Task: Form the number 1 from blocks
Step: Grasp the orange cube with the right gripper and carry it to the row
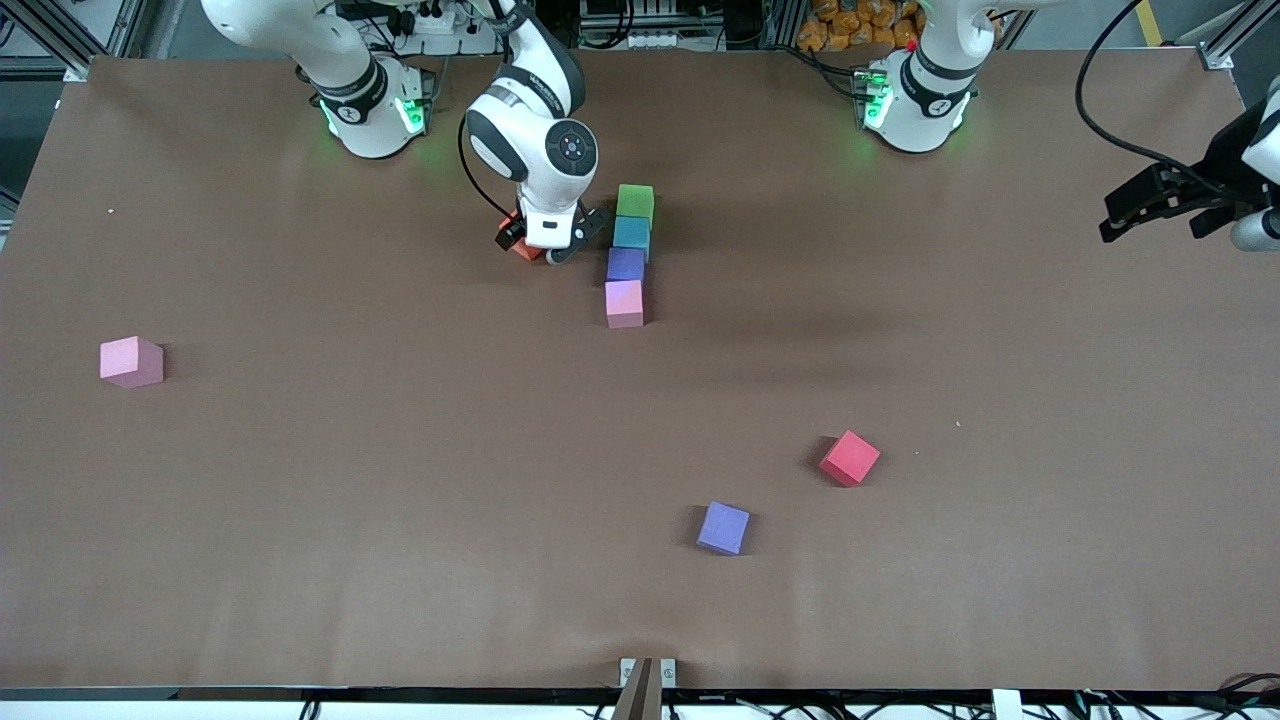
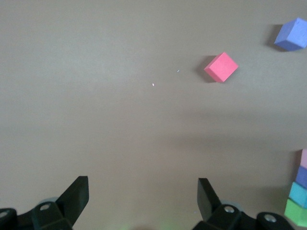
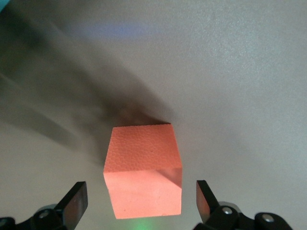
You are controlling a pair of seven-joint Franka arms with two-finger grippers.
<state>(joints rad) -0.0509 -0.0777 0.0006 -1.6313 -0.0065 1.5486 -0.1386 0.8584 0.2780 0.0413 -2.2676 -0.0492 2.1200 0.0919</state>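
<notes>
Nearest the front camera lies a lavender cube (image 1: 723, 527), with a red cube (image 1: 850, 457) a little farther off at about its two o'clock; neither belongs to the figure. A lone pink cube (image 1: 131, 361) sits well apart toward the right arm's end of the table (image 1: 300, 500).

Four blocks already form the stem, touching in a line: green block (image 1: 635, 200) farthest from the camera, then light blue block (image 1: 632, 233), dark purple block (image 1: 626, 264) and pink block (image 1: 624, 303) nearest.

Low beside the line's green end, at roughly its nine o'clock, the right hand (image 1: 545, 245) has its fingers spread on either side of the orange block (image 3: 143, 170), which rests on the table between them, not pinched. The left hand (image 2: 143, 199) is moving, fingers spread and empty, over the left arm's end of the table.

By my judgement the orange block is to become the flag of the 1, beside the green one. The risks: the block sits slightly skewed between the fingers, so closing could twist it; and the hand works close to the line, so a sideways move could knock the green or light blue block out of the row. Lifting with open fingers could also drag the orange block off its spot.
</notes>
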